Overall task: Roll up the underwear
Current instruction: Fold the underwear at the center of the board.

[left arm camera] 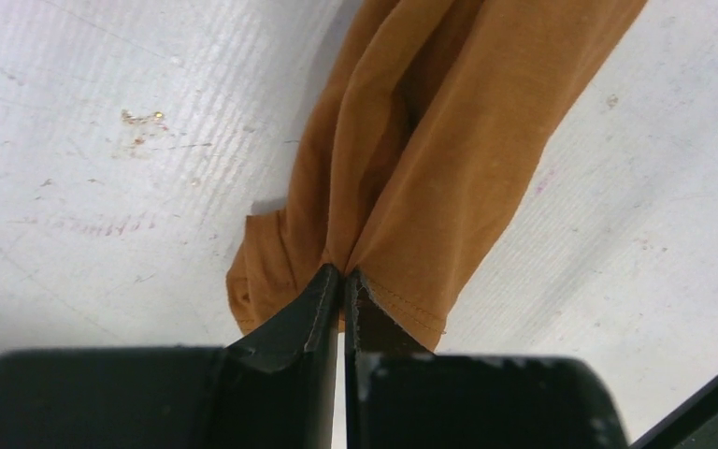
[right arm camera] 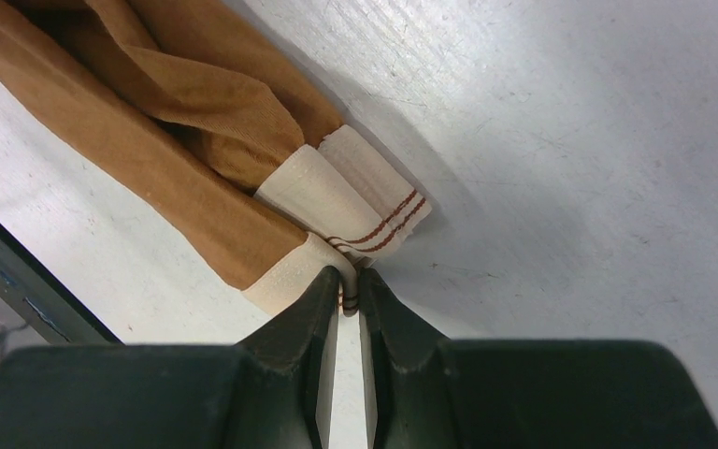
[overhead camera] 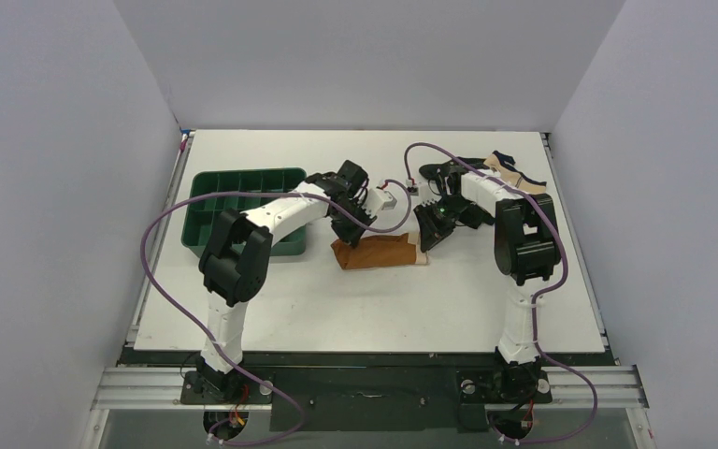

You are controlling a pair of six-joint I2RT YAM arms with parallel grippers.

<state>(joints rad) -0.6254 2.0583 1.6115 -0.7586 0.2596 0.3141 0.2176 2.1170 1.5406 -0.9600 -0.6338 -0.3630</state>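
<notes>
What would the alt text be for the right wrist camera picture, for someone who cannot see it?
The right hand, its dark fingers nearly together, pinches the cream waistband of the rust-brown underwear. The fabric lies bunched in long folds on a scuffed white table.

The underwear is rust-brown with a cream waistband carrying two thin brown stripes. At nine o'clock of it, the tray is dark green; the desk is white.
</notes>
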